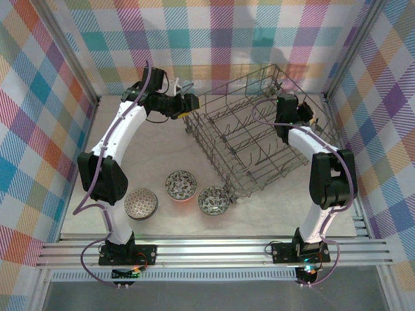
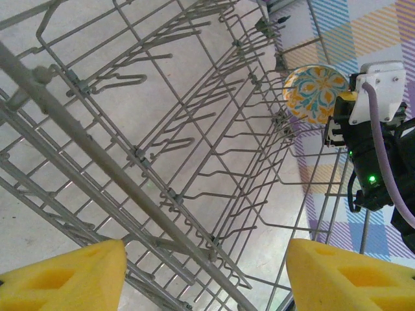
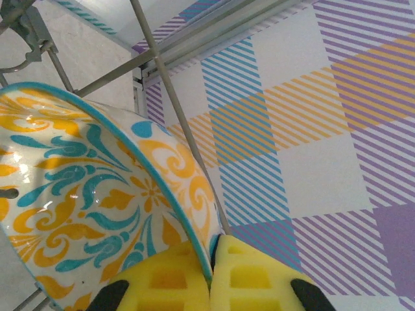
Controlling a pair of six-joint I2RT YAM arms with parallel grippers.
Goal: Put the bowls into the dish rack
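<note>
My right gripper [image 3: 211,272] is pinching the rim of the orange-yellow bowl [image 3: 97,207], which is tipped on edge against the right-side wires of the dish rack [image 1: 253,139]. My left gripper [image 2: 207,278] hangs spread and empty beside the rack's left edge. 3 other bowls [image 1: 181,184] sit on the table [image 1: 259,217], in front of the rack.

**A:** Where does the dish rack [image 1: 259,139] sit?

**B:** Right of centre on the table, turned askew. It is a grey wire basket with rows of upright tines.

**A:** And the bowls?

**B:** Three rest upright in a row before it: the grey mosaic bowl [image 1: 141,203] on the left, the dark floral bowl [image 1: 181,185] in the middle, and the third bowl [image 1: 213,199] just beside the rack's near corner. The orange-yellow bowl [image 3: 97,214], teal-patterned and blue-rimmed, stands on edge by the rack's right wall, its rim pinched in the right gripper [image 3: 211,278].
</note>
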